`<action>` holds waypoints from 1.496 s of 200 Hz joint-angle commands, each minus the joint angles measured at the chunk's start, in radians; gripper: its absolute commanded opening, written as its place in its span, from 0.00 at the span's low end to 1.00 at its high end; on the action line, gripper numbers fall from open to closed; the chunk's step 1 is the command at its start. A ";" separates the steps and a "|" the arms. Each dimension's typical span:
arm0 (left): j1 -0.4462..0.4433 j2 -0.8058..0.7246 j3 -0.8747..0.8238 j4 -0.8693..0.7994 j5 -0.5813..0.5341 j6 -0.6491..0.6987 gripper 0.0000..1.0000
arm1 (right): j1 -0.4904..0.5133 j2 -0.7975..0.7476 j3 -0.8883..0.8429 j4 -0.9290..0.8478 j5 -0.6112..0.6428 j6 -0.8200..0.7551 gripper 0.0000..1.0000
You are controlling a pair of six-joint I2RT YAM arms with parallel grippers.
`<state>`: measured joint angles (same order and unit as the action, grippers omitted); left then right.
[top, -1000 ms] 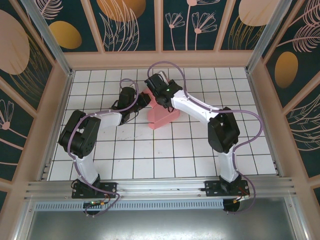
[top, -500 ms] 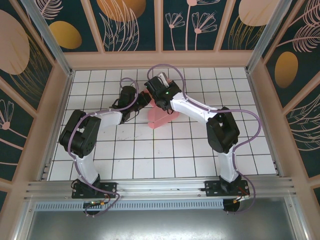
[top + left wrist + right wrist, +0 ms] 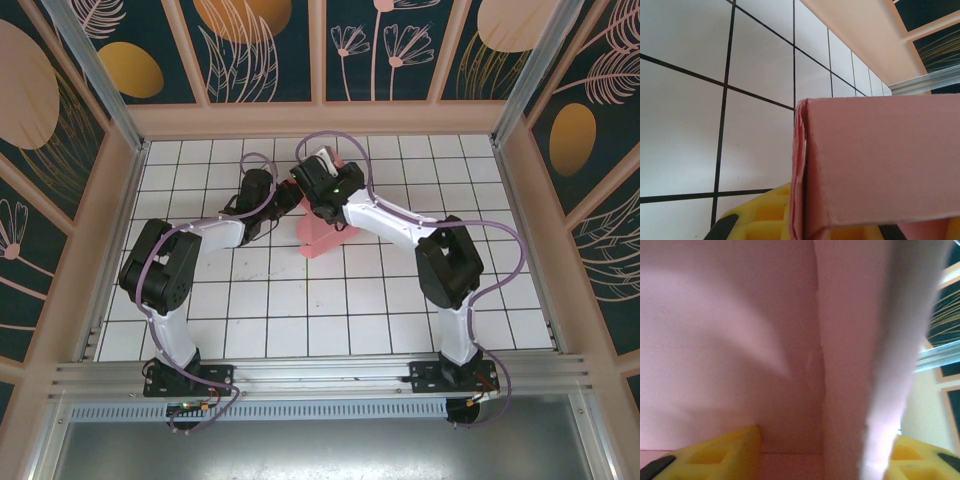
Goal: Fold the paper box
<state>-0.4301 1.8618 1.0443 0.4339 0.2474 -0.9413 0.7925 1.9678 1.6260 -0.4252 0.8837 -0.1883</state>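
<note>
The box (image 3: pixel 325 238) stands on the surface (image 3: pixel 300 320), between the two pincers. The left pincer (image 3: pixel 850 227) is clenched on one wall of it, and a folded corner (image 3: pixel 802 150) rises just above its fingers (image 3: pixel 757 217). The right pincer (image 3: pixel 825 457) is released: its jaws stand apart, with a loose flap (image 3: pixel 855 365) between them. I judge the step is closing this flap. The left should hold firm without pulling. The right should push the flap slowly along its crease, so the thin card does not buckle.
</note>
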 commanded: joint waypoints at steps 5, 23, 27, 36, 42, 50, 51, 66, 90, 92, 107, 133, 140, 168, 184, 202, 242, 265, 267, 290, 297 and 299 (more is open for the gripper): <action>-0.002 0.006 0.042 0.036 0.029 -0.015 0.00 | 0.023 -0.089 -0.031 0.060 -0.063 0.004 0.63; -0.002 0.012 0.046 0.033 0.032 -0.015 0.00 | 0.026 -0.115 -0.038 0.060 -0.110 0.019 0.82; -0.002 0.012 0.046 0.034 0.033 -0.014 0.00 | 0.025 -0.121 -0.040 0.059 -0.120 0.024 0.83; -0.002 0.014 0.046 0.031 0.034 -0.014 0.00 | 0.024 -0.133 -0.038 0.057 -0.139 0.039 0.87; -0.002 0.016 0.047 0.031 0.033 -0.013 0.00 | 0.021 -0.140 -0.033 0.051 -0.155 0.053 0.91; -0.002 0.016 0.049 0.030 0.033 -0.013 0.00 | 0.017 -0.150 -0.022 0.041 -0.177 0.069 0.92; -0.002 0.017 0.048 0.030 0.033 -0.013 0.00 | 0.017 -0.151 -0.020 0.040 -0.180 0.071 0.92; -0.002 0.017 0.049 0.029 0.033 -0.011 0.00 | 0.011 -0.168 0.000 0.029 -0.216 0.095 0.93; -0.002 0.015 0.051 0.023 0.033 -0.009 0.00 | 0.001 -0.199 0.024 0.025 -0.283 0.122 0.93; -0.002 0.015 0.050 0.023 0.033 -0.009 0.00 | 0.000 -0.201 0.025 0.025 -0.290 0.124 0.94; -0.002 0.014 0.052 0.016 0.029 -0.003 0.00 | -0.007 -0.222 0.033 0.033 -0.330 0.138 0.94; -0.002 0.013 0.054 0.007 0.027 0.002 0.00 | -0.036 -0.260 0.035 0.046 -0.434 0.184 0.93; -0.002 0.011 0.054 0.005 0.026 0.003 0.00 | -0.052 -0.273 0.032 0.048 -0.476 0.205 0.93; -0.002 0.007 0.057 -0.007 0.017 0.011 0.00 | -0.136 -0.318 0.000 0.053 -0.663 0.296 0.90; -0.002 0.007 0.060 -0.016 0.012 0.017 0.00 | -0.180 -0.344 -0.032 0.068 -0.736 0.331 0.88; -0.002 0.003 0.067 -0.036 0.003 0.038 0.00 | -0.227 -0.381 -0.075 0.093 -0.807 0.364 0.87; -0.002 -0.022 0.150 -0.271 -0.088 0.258 0.00 | -0.312 -0.463 -0.184 0.131 -0.853 0.410 0.87; -0.002 -0.027 0.246 -0.508 -0.126 0.461 0.00 | -0.339 -0.493 -0.234 0.124 -0.846 0.405 0.87; -0.002 -0.025 0.255 -0.532 -0.124 0.475 0.00 | -0.341 -0.495 -0.240 0.124 -0.846 0.405 0.87; -0.002 0.020 0.387 -0.830 -0.166 0.618 0.00 | -0.368 -0.517 -0.282 0.129 -0.863 0.403 0.88; -0.002 0.034 0.419 -0.908 -0.193 0.649 0.00 | -0.376 -0.521 -0.293 0.129 -0.864 0.404 0.88; -0.002 0.037 0.426 -0.929 -0.199 0.658 0.00 | -0.378 -0.523 -0.296 0.129 -0.864 0.402 0.88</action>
<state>-0.4309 1.8652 1.3552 -0.1192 0.1352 -0.4984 0.4366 1.4868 1.3663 -0.3271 0.0479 0.1940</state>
